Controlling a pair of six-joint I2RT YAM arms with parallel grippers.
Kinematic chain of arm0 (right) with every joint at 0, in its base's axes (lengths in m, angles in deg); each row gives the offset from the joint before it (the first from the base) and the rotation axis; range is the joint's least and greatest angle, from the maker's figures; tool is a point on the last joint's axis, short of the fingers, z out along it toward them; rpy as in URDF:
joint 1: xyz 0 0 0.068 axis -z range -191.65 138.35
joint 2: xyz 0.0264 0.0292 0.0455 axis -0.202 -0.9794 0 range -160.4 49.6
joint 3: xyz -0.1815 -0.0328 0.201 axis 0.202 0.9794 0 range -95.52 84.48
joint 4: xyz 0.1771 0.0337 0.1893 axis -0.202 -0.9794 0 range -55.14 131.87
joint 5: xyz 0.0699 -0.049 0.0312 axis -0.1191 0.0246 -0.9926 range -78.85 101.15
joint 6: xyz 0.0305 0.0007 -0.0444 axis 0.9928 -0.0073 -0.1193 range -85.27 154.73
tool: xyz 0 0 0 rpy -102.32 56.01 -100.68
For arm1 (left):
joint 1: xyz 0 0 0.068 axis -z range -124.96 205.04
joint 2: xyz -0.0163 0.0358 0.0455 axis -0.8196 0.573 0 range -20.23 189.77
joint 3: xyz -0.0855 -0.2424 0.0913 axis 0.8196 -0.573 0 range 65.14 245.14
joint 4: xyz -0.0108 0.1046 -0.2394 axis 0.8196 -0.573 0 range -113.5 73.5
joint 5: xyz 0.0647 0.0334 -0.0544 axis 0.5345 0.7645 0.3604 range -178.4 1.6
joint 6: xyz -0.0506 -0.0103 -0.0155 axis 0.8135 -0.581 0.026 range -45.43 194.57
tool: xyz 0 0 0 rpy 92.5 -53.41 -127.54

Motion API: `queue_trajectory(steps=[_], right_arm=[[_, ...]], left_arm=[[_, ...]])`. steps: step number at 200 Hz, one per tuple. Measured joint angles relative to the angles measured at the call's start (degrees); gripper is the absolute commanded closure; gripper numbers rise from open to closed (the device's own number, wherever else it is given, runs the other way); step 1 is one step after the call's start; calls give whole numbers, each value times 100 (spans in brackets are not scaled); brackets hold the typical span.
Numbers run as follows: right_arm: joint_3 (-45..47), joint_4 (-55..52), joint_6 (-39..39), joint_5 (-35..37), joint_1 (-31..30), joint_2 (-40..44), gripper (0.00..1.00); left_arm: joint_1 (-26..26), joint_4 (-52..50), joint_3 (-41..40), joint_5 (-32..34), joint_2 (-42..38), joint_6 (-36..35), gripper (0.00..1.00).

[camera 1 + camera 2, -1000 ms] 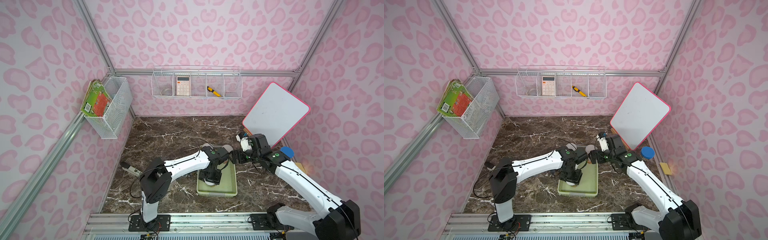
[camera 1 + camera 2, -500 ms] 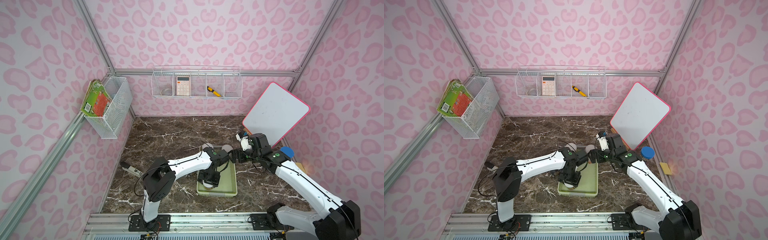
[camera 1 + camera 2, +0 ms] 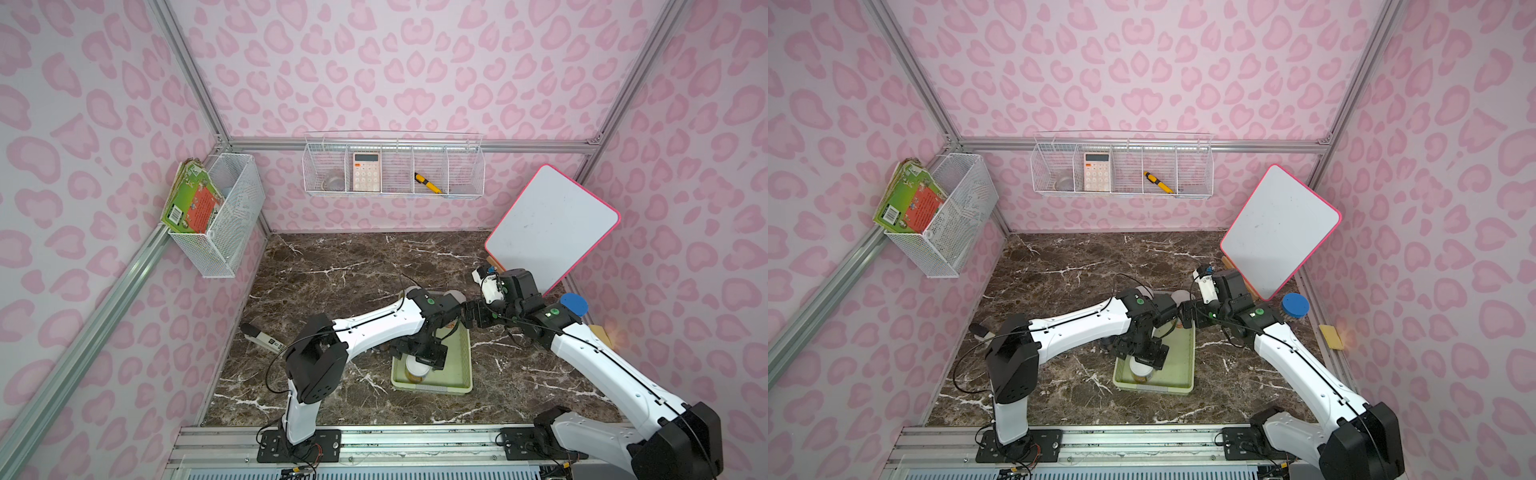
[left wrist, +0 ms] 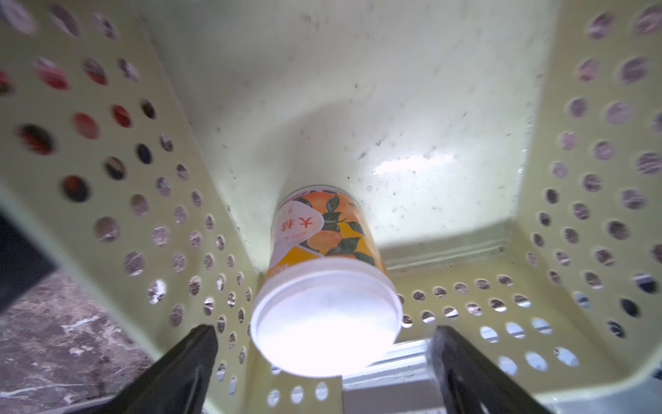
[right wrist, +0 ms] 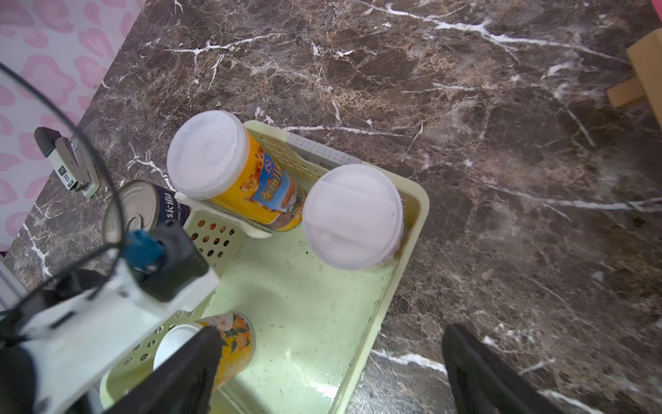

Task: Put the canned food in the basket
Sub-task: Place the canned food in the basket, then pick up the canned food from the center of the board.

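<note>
Released orange can [image 4: 322,233] from left gripper [image 4: 322,333], since spread wide; left upright just below it, in basket [image 4: 537,143] corner. Held right gripper [image 5: 333,331] wide, empty, nearby. Dark can [image 5: 143,211] outside basket: loading unfinished.

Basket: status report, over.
Left end effector open above orange can, standing in basket. Right end effector open, empty. Dark can on table, outside basket.

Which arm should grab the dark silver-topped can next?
Left, probably: the dark can stands outside the basket on the left side, near the open left gripper; the right gripper would have to cross the basket.
</note>
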Motion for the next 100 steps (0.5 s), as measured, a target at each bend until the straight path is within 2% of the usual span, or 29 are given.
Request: queue_trajectory(steps=[34,61,80,100], right_arm=[[-195,-11,-22,-35,33,0,2],[-575,-13,-39,-151,-20,-155,2],[-866,-33,-37,-186,-197,-365,2],[-1126,-44,-35,-168,-463,-664,2]], left_arm=[[28,-101,424,280,-708,153,1],[-109,-437,472,1036,-1620,476,1],[-748,-452,-243,1405,-2527,503,1],[-1674,-299,-1150,1360,-3270,367,1]])
